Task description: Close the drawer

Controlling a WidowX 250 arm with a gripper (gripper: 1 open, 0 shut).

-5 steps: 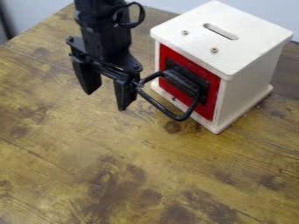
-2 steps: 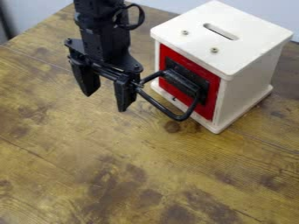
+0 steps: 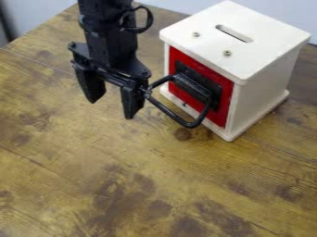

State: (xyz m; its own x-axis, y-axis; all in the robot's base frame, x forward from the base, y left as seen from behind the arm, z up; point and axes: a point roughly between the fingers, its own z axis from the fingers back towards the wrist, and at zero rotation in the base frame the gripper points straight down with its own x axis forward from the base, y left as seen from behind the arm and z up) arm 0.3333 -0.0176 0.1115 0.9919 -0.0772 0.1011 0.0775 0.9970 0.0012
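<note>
One claw (image 3: 111,95), one drawer (image 3: 205,91), one loop handle (image 3: 172,113).

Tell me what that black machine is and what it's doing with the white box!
The black machine is a robot arm, like a metal arm with a claw at the end. The claw has two fingers, spread apart, and nothing sits between them. One camera took the picture, looking down at the brown wooden table from above.

On the table is a cream box with a slot in its top. On its side is a red and black drawer with a big black loop handle. The robot's job is to close the drawer. The claw is right beside the handle, but I can't tell if they touch.
</note>
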